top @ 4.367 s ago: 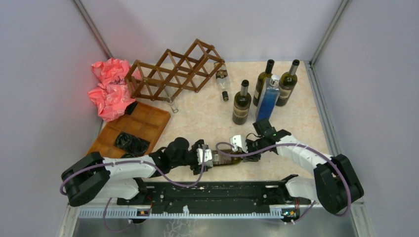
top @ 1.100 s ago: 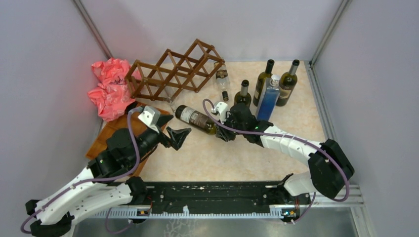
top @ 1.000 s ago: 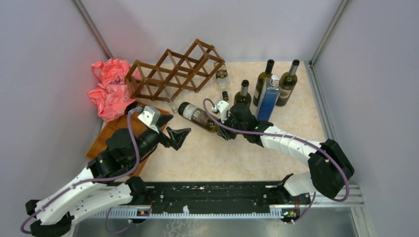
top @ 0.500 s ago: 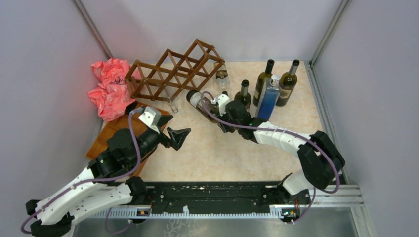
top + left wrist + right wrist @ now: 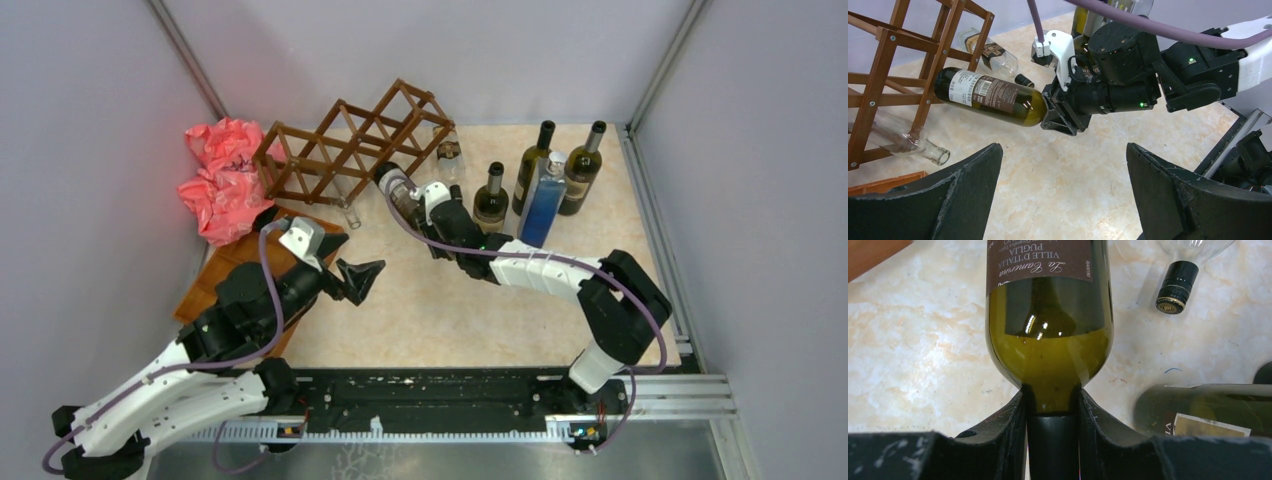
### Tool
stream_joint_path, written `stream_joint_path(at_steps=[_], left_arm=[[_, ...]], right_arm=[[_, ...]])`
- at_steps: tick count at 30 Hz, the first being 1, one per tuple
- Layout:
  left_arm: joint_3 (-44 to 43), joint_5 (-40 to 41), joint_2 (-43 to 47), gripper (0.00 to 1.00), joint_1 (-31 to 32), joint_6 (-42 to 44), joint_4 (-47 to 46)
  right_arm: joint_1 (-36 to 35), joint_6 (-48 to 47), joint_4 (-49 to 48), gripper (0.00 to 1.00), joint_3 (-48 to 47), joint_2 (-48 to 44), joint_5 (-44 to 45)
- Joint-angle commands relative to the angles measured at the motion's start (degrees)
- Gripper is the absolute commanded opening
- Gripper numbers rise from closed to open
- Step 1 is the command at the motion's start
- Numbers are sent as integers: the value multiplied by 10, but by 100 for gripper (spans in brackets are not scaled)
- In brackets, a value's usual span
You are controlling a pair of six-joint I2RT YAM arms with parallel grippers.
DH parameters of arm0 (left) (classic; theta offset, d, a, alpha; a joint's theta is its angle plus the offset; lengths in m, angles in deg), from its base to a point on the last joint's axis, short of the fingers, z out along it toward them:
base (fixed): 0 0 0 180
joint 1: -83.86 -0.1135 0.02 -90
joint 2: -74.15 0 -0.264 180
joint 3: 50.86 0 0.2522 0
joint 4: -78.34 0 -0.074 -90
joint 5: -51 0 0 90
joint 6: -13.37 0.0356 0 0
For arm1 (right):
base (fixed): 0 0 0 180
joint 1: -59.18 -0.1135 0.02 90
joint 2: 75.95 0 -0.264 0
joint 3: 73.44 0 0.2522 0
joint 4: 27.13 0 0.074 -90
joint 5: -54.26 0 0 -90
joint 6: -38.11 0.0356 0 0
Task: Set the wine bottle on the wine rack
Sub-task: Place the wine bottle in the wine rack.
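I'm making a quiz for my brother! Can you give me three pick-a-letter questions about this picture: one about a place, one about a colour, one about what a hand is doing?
1. Where is the held wine bottle's bottom end? A) at the wine rack B) on the flat tray C) by the pink bag
2. What colour is the flat-sided standing bottle? A) red B) blue C) yellow
3. What is the left hand doing? A) squeezing a bottle B) holding a cork C) open, holding nothing
Answers: A, its base is at the rack's slats; B, its body looks blue; C, it gapes wide, empty.
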Motion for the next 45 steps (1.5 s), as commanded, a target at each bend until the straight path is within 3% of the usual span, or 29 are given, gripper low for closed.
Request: stream_joint_path(at_steps=[1,45], left_arm=[[0,7,12,99,-1,6,-7],[11,-7,22,99,-1,-2,-11]], right_arm=[[-5,26,-84,0,-56,4,63],[4,22,-135,0,-39,24,83]])
